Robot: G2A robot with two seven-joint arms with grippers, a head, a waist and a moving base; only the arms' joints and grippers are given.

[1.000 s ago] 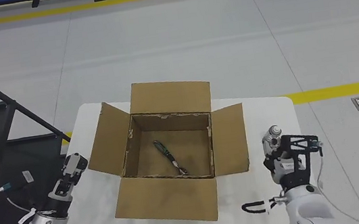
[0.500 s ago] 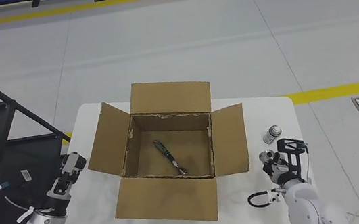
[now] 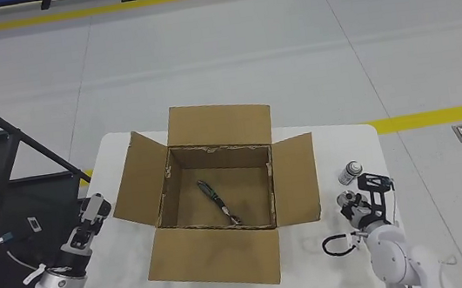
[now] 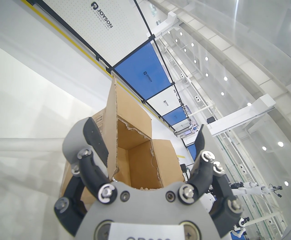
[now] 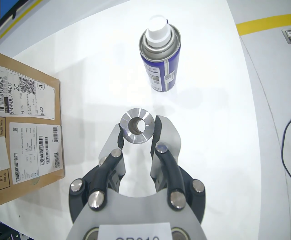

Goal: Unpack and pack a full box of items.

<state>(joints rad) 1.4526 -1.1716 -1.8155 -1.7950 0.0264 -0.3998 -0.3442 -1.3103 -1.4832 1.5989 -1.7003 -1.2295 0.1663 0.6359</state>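
**Top view.** An open brown cardboard box (image 3: 215, 256) stands in the middle of a white table (image 3: 319, 145). A slender dark hand tool (image 3: 218, 202) lies on the box floor, its long axis slanting from far left to near right. The left gripper (image 3: 98, 201) hovers near the box's left flap (image 3: 136, 187). The right gripper (image 3: 352, 203) sits low, just short of an upright blue spray can (image 3: 351, 172).

**Left wrist view.** The left gripper (image 4: 145, 127) has its jaws wide and empty, and the left flap (image 4: 111, 127) rises edge-on just ahead.

**Right wrist view.** The right gripper (image 5: 138, 126) has its jaws narrow, clamped on a silver flanged metal sleeve (image 5: 137, 128) with its bore facing up. The spray can (image 5: 161, 68) stands beyond the fingertips, apart from the sleeve.

**Judgement.** The sleeve is probably about to be set down beside the can. The tool would then suit the free left arm, with the jaws closing across the slanted shaft.
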